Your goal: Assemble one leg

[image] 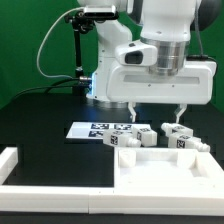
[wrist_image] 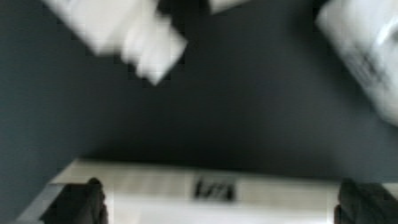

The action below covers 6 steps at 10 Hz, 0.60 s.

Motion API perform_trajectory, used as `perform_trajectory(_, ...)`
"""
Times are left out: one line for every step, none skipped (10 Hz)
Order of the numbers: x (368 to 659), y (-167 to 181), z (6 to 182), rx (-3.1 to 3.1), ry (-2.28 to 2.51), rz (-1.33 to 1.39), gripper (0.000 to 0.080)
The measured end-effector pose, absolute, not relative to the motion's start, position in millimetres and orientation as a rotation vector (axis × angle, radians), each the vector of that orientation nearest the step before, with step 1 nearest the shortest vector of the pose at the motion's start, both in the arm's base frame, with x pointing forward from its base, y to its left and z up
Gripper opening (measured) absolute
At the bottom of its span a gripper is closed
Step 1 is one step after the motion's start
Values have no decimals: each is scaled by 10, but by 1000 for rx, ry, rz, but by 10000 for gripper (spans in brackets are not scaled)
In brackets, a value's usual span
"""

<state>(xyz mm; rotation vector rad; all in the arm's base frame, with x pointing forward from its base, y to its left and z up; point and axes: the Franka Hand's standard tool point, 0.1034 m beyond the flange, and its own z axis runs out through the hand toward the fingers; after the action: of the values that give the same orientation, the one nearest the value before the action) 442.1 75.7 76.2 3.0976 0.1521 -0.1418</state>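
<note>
Leg [image: 146, 136] beside panel rim [image: 150, 155], pincer [image: 157, 113] spread above.

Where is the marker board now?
In the exterior view, the marker board lies flat on the table, just to that view's left of the nearest leg.

Legs crowding under the gripper
Below the spread-fingered gripper [image: 155, 114], several legs [image: 146, 136] are crowding together between the marker board [image: 85, 128] and the big rimmed panel [image: 160, 157], leaving only narrow gaps; on the exterior view's left, dark table [image: 40, 125] is lying open, with a white raised rim [image: 12, 158] bounding its near edge.
</note>
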Motion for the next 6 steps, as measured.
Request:
perform_trajectory(4307,866,779,3093,201,-124,649)
perform_trajectory(4350,828,766,3097,198,-128,649)
perform_trajectory(4360,811,758,3096,191,-129,649)
perform_trajectory(4353,817,753,3094,235,-131,649)
perform_trajectory(4344,821,723,3087,269,-134,649)
perform_trajectory(4346,896,743,3040,425,-96,649)
